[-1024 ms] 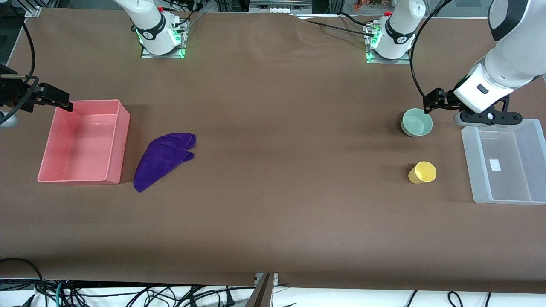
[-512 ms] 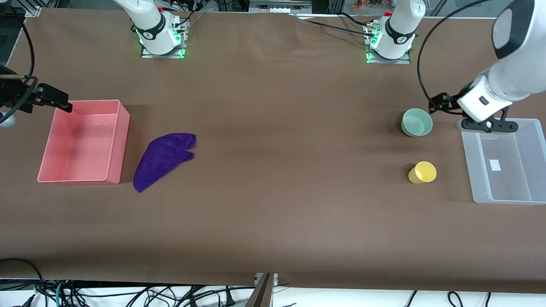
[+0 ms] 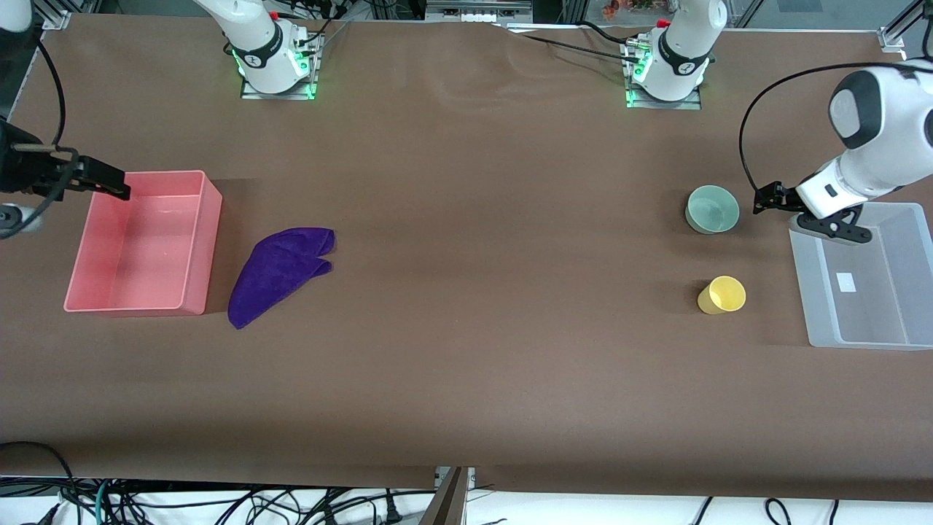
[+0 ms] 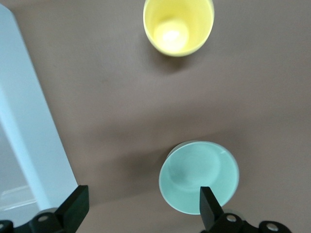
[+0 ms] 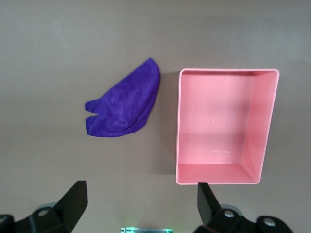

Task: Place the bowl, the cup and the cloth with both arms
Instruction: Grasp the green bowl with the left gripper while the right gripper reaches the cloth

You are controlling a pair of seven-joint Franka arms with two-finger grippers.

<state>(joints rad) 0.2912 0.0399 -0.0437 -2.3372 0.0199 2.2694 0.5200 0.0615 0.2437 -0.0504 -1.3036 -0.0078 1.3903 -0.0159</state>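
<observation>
I hang my left end effector (image 3: 802, 211), spread wide and empty, between the bowl (image 3: 713, 209) and the clear bin (image 3: 907, 343), so I judge grasping the bowl comes next, needing a drop over its rim, while my right end effector (image 3: 102, 182), also wide, waits over the pink bin (image 3: 193, 292) near the cloth (image 3: 277, 273), the cup (image 3: 721, 295) nearer the camera.

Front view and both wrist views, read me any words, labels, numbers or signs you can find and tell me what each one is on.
No text can be read in any view.
White label inside the clear bin: too small to tell whether it carries print.
The bowl, cup, cloth and pink bin: no markings show.
</observation>
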